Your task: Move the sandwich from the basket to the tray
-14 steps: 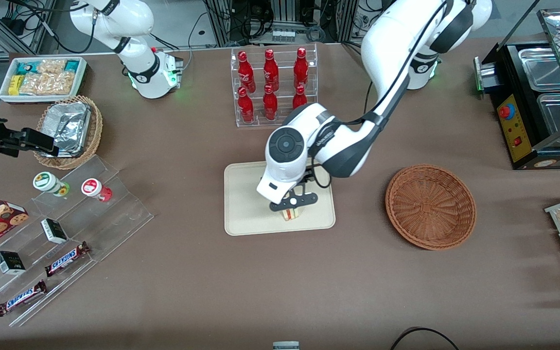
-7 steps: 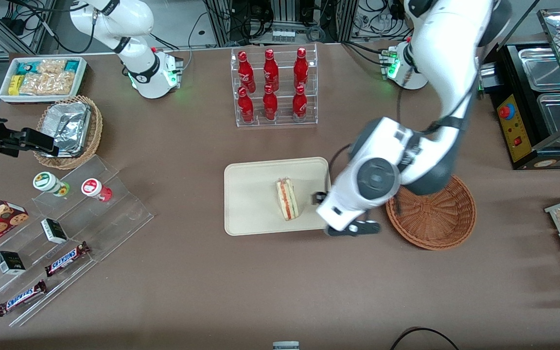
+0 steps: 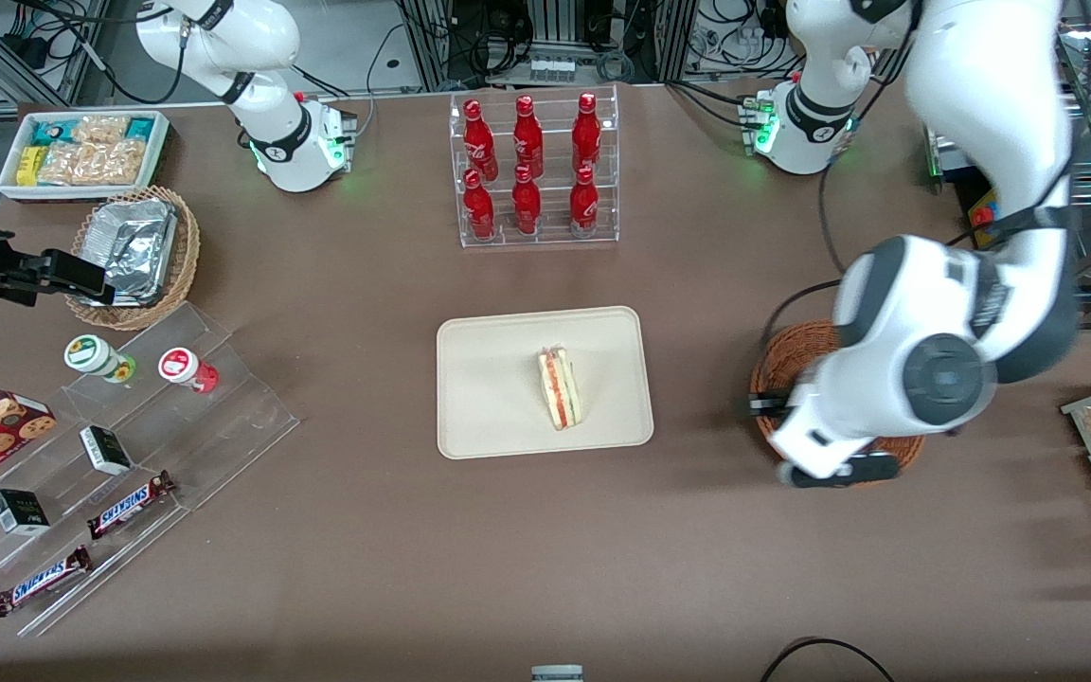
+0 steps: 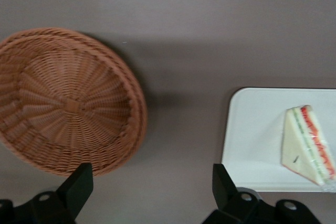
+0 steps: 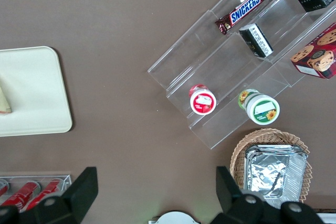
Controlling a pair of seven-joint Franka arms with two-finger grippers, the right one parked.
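Observation:
The sandwich [image 3: 559, 388], a pale wedge with red and green layers, lies on the cream tray [image 3: 489, 417] in the middle of the table. The reddish-brown wicker basket [image 3: 778, 352] holds nothing and sits beside the tray, toward the working arm's end; the arm covers much of it. My left gripper [image 3: 834, 471] is open and holds nothing, raised over the basket's rim nearer to the tray. The left wrist view shows the basket [image 4: 68, 103], the tray [image 4: 252, 145], the sandwich [image 4: 304, 142] and my gripper [image 4: 152, 192] with its fingers [image 4: 79, 184] wide apart over bare table.
A clear rack of red bottles [image 3: 531, 170] stands farther from the front camera than the tray. A stepped acrylic display [image 3: 129, 445], a tan basket with a foil container [image 3: 134, 251] and a white snack bin [image 3: 81, 152] lie toward the parked arm's end. A black food warmer [image 3: 1057, 189] stands near the basket.
My gripper has moved away from the tray to above the basket, rising as it went. The sandwich stays on the tray.

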